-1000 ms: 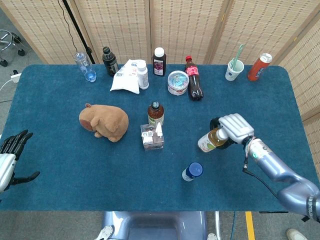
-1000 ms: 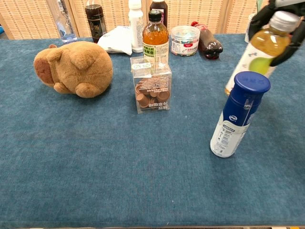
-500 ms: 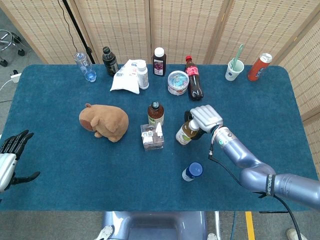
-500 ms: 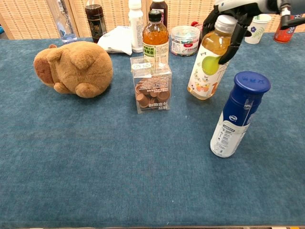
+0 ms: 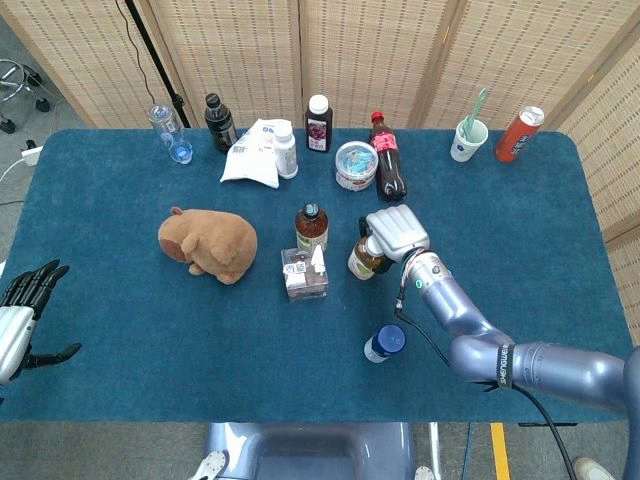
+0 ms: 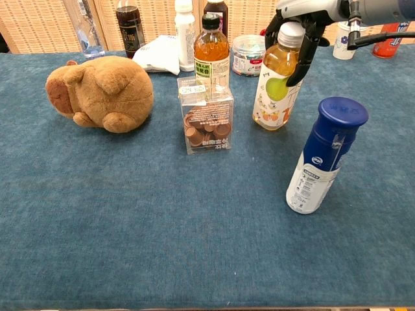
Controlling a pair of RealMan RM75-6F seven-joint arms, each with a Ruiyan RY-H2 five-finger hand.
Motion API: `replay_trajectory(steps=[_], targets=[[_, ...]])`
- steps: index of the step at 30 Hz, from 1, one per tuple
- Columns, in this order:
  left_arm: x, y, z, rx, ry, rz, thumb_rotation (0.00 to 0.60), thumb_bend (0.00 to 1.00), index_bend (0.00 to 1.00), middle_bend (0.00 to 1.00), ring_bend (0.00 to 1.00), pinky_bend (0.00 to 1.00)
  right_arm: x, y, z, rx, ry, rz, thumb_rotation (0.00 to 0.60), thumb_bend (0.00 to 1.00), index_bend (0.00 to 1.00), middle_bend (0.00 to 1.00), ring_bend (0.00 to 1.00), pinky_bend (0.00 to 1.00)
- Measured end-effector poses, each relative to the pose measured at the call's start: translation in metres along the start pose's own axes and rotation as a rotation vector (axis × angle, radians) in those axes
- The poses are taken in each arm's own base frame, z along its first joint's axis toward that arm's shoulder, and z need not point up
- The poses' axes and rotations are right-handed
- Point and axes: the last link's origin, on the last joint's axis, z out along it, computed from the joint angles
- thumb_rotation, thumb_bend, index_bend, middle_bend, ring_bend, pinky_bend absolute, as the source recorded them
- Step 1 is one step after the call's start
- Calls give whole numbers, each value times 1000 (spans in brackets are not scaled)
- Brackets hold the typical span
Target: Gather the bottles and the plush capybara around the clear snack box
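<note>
The clear snack box (image 5: 304, 275) (image 6: 205, 116) stands mid-table, with an amber tea bottle (image 5: 311, 226) (image 6: 212, 52) just behind it. My right hand (image 5: 396, 232) (image 6: 305, 14) grips a yellow juice bottle (image 5: 364, 258) (image 6: 276, 84) by its top, upright and a little right of the box. The plush capybara (image 5: 210, 243) (image 6: 100, 92) lies left of the box. A blue-capped white bottle (image 5: 384, 343) (image 6: 321, 155) stands nearer the front right. My left hand (image 5: 22, 310) hangs open off the table's left front corner.
Along the back edge stand a dark bottle (image 5: 219, 122), a white bottle (image 5: 285, 148), a purple juice bottle (image 5: 319, 123), a cola bottle (image 5: 388, 158), a round tub (image 5: 355, 165), a white bag (image 5: 250, 155), a cup (image 5: 467, 138) and a red can (image 5: 518, 133).
My right hand has carried the yellow juice bottle leftward from the right side of the table to just right of the snack box. The left hand has stayed put.
</note>
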Motion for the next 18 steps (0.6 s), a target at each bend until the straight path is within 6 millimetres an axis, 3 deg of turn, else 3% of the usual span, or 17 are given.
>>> replay_trajectory(steps=[18], targets=[[-3,6,6,-7,-21,10,600,147,0,0,0,0,-1,-9,3,-41,-36,30,600,693,509,537,614,756]])
